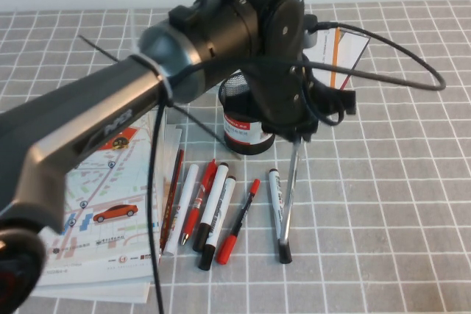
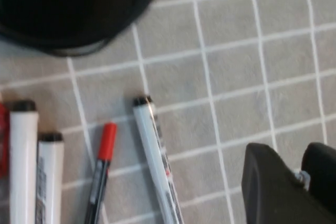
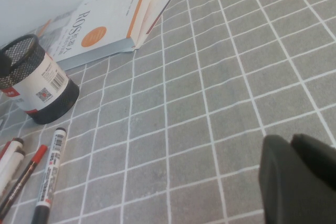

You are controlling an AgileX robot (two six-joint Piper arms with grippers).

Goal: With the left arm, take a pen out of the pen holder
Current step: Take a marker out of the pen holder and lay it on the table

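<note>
Extraction near done, we judge: left gripper [image 1: 297, 136], just beside the pen holder [image 1: 243, 136], pinches narrow on the top of a pen [image 1: 291, 174]; pen hangs near upright outside the holder, lower end down among the loose markers [image 1: 213, 207], contact with the table [image 1: 397, 204] unclear; slim, silvery, smooth shaft; next we'd want it carried clear, lowered flat, then released; right gripper [image 3: 292, 143] sits low over the table, well apart, fingers together, empty.
</note>
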